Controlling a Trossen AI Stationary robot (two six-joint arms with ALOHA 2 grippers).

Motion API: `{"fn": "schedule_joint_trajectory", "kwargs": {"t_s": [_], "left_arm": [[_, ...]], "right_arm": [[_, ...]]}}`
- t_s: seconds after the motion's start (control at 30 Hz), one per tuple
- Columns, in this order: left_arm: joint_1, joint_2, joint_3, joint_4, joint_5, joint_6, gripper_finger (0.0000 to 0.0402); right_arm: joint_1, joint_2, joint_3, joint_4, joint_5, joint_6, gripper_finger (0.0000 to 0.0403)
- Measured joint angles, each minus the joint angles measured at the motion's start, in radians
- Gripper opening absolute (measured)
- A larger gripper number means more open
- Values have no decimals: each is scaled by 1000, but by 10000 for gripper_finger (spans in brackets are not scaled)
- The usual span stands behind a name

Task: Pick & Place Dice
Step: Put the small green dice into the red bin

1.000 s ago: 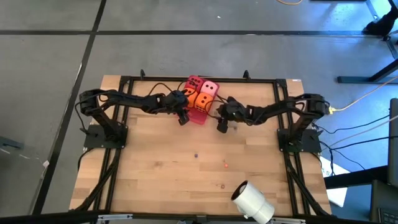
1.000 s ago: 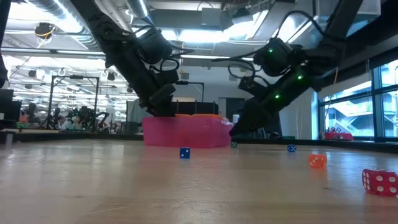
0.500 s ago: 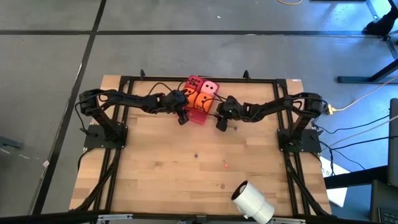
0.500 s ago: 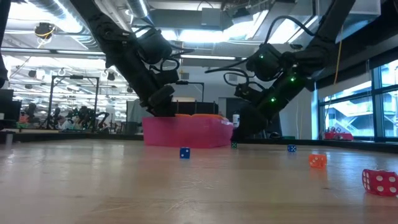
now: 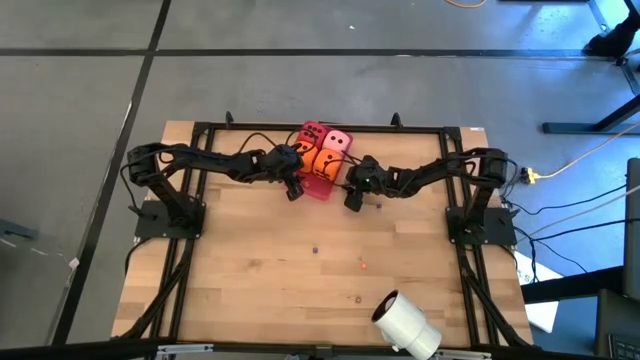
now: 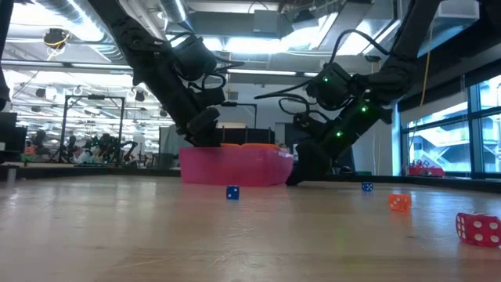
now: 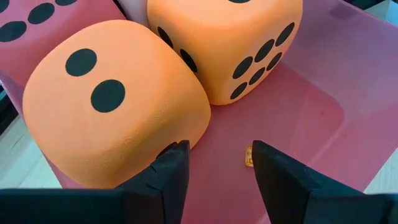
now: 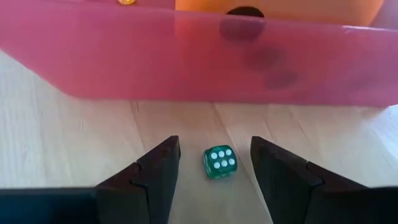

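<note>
Two orange dice sit side by side on the translucent red tray, with the red die and the pale pink die behind them at the tray's far end. My left gripper is open and hangs over the tray's near part, beside the two-pip orange die; a tiny yellow die lies ahead of it. My right gripper is open and low at the table, just right of the tray. Its fingers stand on either side of a small green die without touching it.
Small dice lie on the wooden table: a blue one, another blue one, an orange one and a red one with white pips. A white cylinder roll lies near the table's near edge. Black frame rails run along the table's edges.
My right gripper has moved down and toward the table's left, closing in on the tray's right wall until its fingertips reach the table around the small green die. The left arm and the big dice have kept still.
</note>
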Motion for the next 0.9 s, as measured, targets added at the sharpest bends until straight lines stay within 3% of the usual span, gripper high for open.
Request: {"fn": "schedule_joint_trajectory", "kwargs": {"t_s": [0.2,0.57,0.9], "left_arm": [[0,0,0,0,0,0,168],[0,0,0,0,0,-1,170],[0,0,0,1,1,-2,166]], "right_arm": [[-2,2,0,-8,-1,1,191],[-1,3,0,-26,-5,54,123],[-1,3,-2,-25,-11,196,65]]}}
